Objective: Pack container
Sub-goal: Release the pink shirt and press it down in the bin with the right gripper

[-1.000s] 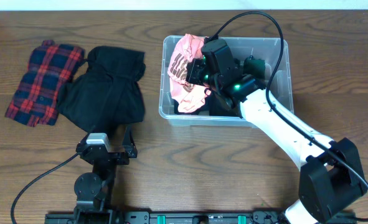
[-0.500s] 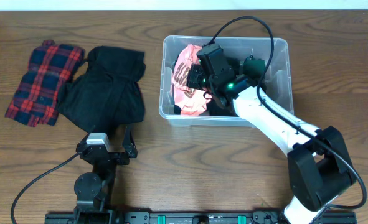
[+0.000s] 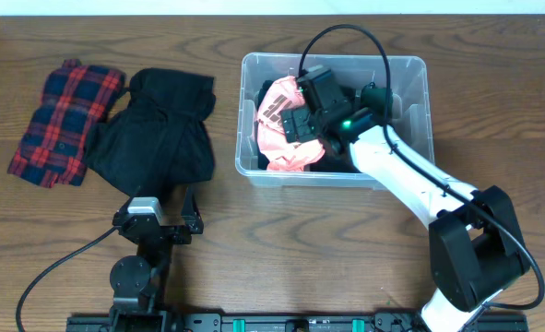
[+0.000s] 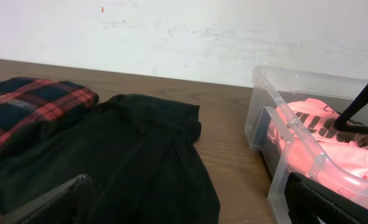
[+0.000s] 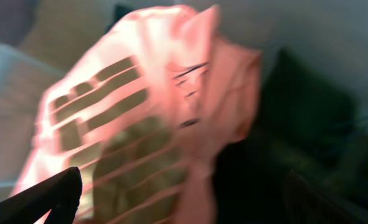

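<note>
Overhead and left wrist: shared container (image 3: pixel 410 61)

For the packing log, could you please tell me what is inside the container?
A pink garment lies in the container over something black. The right arm covers the middle, so anything beneath cannot be seen.

Robot lab or test bench, not a lived-in room. A dark wood-grain table (image 3: pixel 254 240) fills the overhead frame. The left arm (image 3: pixel 148 231) and right arm (image 3: pixel 410 184) are mounted on a black rail (image 3: pixel 281 323) along the bottom edge, with a loose black cable (image 3: pixel 69 254) at lower left. A plain, scuffed white wall (image 4: pixel 171 31) runs across the top of the left wrist view. Staged props: plaid garment (image 3: pixel 65 120) and black garment (image 3: pixel 161 129) at upper left, clear container (image 3: pixel 426 101) at upper right.
</note>
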`<state>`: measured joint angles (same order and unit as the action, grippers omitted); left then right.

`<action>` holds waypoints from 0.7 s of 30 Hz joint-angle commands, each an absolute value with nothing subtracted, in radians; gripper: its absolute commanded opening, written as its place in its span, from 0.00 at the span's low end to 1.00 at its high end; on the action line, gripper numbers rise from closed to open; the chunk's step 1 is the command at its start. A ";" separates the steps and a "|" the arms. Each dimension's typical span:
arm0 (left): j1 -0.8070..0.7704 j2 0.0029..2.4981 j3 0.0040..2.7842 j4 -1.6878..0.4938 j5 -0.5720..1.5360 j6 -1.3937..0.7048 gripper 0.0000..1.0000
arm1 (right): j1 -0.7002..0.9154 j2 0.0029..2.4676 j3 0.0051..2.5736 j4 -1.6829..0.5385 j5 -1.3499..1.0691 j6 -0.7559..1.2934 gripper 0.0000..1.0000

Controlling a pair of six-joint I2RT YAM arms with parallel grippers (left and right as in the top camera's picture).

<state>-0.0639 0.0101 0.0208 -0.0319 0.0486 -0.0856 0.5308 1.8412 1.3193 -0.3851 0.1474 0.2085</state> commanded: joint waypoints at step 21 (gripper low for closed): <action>-0.069 0.004 0.004 -0.067 0.033 -0.088 0.98 | 0.531 1.838 1.322 -0.474 0.093 0.038 0.01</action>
